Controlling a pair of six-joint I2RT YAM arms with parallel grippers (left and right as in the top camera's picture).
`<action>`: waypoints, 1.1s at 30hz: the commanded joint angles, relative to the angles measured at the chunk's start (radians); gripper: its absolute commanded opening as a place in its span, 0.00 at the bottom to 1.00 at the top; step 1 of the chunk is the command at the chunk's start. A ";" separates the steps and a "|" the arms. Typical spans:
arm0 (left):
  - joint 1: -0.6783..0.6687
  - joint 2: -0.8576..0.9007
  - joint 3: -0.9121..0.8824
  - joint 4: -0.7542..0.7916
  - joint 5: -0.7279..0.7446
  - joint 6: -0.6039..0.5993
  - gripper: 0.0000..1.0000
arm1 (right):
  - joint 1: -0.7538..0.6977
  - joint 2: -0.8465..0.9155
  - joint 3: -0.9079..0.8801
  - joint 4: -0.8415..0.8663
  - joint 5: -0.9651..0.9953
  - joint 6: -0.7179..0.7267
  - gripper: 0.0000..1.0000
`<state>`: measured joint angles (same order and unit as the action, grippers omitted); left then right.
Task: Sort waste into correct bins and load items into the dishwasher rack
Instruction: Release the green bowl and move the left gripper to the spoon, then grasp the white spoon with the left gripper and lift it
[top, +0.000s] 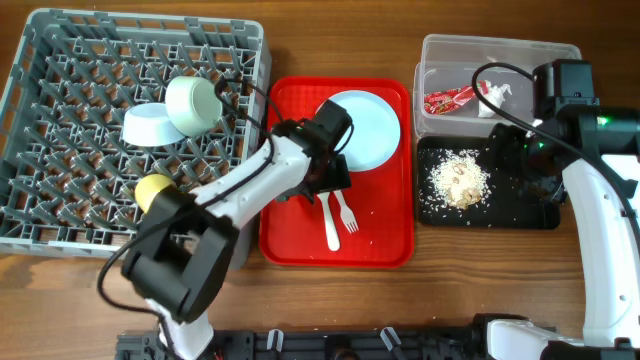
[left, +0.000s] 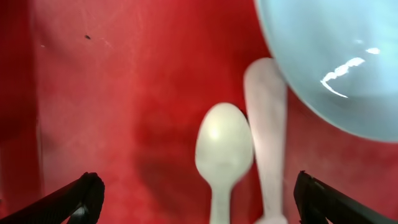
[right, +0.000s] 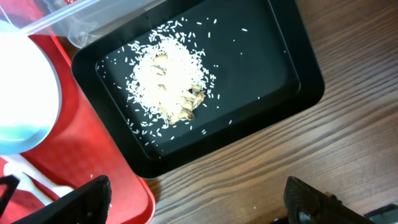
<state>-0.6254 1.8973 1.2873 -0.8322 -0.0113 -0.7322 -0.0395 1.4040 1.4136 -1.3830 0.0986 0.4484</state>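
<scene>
The grey dishwasher rack (top: 60, 60) holds a mint bowl (top: 192, 103), a pale bowl (top: 152, 125) and a yellow round thing (top: 153, 190) partly behind my left arm. The mint-blue plate (top: 365, 125), white fork (top: 347, 212) and white spoon (top: 331, 225) lie on the red tray. My left gripper (top: 325, 175) is open and empty, low over the spoon (left: 224, 149) and fork handle (left: 267, 124), beside the plate (left: 336, 56). The clear tub (top: 440, 55) holds the red wrapper (top: 448, 100) and white napkin (top: 497, 100). The black tray (top: 520, 210) holds the food scraps (top: 458, 180). My right gripper (top: 520, 165) is open and empty above the black tray (right: 273, 74).
The red serving tray (top: 300, 240) lies between the rack and the bins, its corner close to the black tray in the right wrist view (right: 93, 162). Bare wooden table (right: 280, 162) lies in front of the black tray. A few loose rice grains lie on the red tray.
</scene>
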 joint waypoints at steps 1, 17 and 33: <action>0.006 0.050 -0.008 0.006 -0.024 -0.017 0.97 | -0.001 -0.003 0.001 -0.003 0.013 -0.004 0.89; 0.006 0.063 -0.009 -0.010 -0.032 -0.036 0.81 | -0.001 -0.003 0.001 -0.009 0.012 -0.004 0.89; 0.005 0.067 -0.013 -0.013 -0.006 -0.062 0.51 | -0.001 -0.003 0.001 -0.010 0.012 -0.004 0.90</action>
<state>-0.6254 1.9469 1.2873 -0.8444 -0.0257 -0.7650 -0.0395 1.4040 1.4136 -1.3907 0.0986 0.4484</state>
